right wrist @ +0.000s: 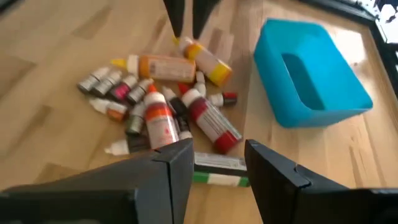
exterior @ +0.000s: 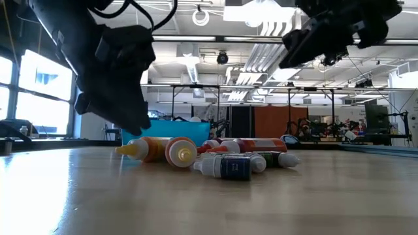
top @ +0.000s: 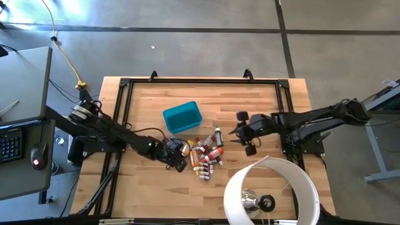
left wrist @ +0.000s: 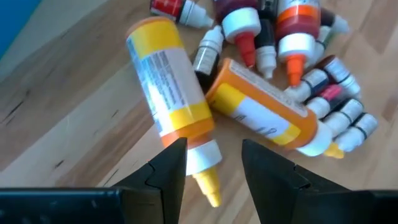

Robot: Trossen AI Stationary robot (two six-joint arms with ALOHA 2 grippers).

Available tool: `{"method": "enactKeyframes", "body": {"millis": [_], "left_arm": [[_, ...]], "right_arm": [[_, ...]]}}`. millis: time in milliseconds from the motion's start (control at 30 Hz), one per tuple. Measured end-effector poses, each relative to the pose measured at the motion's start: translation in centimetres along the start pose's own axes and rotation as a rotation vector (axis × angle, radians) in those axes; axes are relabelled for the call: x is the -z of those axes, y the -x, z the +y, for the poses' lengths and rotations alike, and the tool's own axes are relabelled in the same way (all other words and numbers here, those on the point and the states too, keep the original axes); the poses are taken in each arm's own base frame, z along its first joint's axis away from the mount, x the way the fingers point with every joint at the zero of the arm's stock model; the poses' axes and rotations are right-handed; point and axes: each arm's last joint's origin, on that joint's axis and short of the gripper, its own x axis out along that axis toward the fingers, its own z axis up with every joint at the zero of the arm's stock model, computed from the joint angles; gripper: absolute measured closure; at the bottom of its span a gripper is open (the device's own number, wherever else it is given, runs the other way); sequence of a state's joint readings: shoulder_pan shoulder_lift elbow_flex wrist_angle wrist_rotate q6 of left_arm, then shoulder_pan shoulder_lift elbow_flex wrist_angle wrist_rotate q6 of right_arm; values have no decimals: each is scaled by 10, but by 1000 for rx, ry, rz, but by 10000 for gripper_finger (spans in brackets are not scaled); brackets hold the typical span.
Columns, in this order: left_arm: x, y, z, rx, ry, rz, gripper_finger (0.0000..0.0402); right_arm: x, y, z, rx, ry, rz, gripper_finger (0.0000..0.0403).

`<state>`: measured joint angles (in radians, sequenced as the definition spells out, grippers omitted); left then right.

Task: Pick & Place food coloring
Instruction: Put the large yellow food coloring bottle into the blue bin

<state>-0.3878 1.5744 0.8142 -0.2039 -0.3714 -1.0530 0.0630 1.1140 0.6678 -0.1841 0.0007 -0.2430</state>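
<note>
The food coloring bottles (top: 206, 156) lie on their sides in a heap on the wooden table. A larger yellow bottle (left wrist: 168, 87) and an orange one (left wrist: 267, 118) lie at the heap's left edge. My left gripper (left wrist: 214, 152) is open and hangs just above the yellow bottle's cap end (left wrist: 208, 177), with a finger on either side of its nozzle. I cannot see that it touches. In the low view the left gripper (exterior: 140, 121) stands above the bottles (exterior: 215, 156). My right gripper (right wrist: 217, 155) is open, raised well above the table to the right of the heap (right wrist: 161, 106).
A teal plastic bin (top: 182, 117) stands open side up just beyond the heap, and also shows in the right wrist view (right wrist: 311, 74). A white lamp shade (top: 272, 190) sits at the table's near right corner. A black frame (top: 200, 80) runs around the table top.
</note>
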Motion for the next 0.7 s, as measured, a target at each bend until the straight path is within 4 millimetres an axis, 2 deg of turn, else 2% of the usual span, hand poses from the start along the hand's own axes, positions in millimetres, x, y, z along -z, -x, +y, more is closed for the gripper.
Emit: {"method": "enactKeyframes", "body": {"millis": [100,400,700], "left_arm": [[-2,-1,-4,-5,0,-8,250],[2,-1,3,-75,-32,26,250],[2,-1,3,-74,-55,27,250]], "right_arm": [[1,-6,-6,17,-10,18,265],[9,-9,-27,79,-94,53,265],[13,-13,-34,49,-120,56,265]]}}
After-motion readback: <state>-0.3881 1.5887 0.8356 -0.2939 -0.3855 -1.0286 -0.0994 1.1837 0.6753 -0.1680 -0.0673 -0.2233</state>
